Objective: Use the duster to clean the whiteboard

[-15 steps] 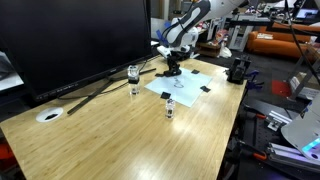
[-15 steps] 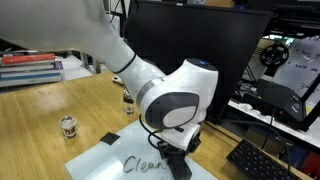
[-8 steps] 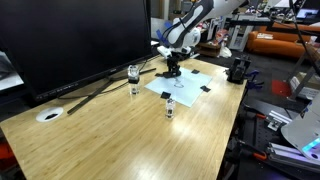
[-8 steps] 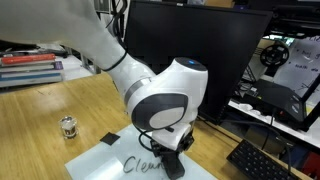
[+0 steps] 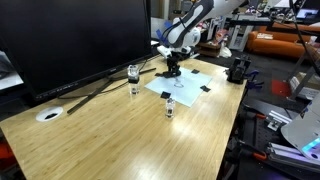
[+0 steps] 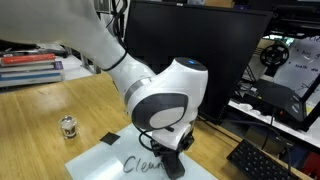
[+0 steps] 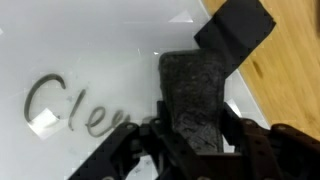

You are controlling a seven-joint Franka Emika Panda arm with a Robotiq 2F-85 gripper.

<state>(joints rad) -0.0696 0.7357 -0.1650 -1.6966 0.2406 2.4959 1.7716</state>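
Across the back, a big black monitor [image 5: 75, 40] above a wooden table [image 5: 120, 135]. Reaching down over the table's far end, the white arm [image 6: 100, 45]. Flat on the wood beneath it, the whiteboard [image 5: 186, 84], marked in the wrist view with a dark scribble [image 7: 70, 110] reading "Clea". At the arm's tip, the gripper [image 7: 190, 140], closed narrowly around the duster [image 7: 195, 90], fingers [image 7: 255, 150] pressed against either side of the dark block. Set on the white sheet just beside the last letter; touching or barely above, cannot tell. Just past the block, a black corner tab [image 7: 235, 30]. Off the sheet on the wood, a small clear jar [image 5: 134, 73]; near the sheet's front edge, a second jar [image 5: 170, 106].
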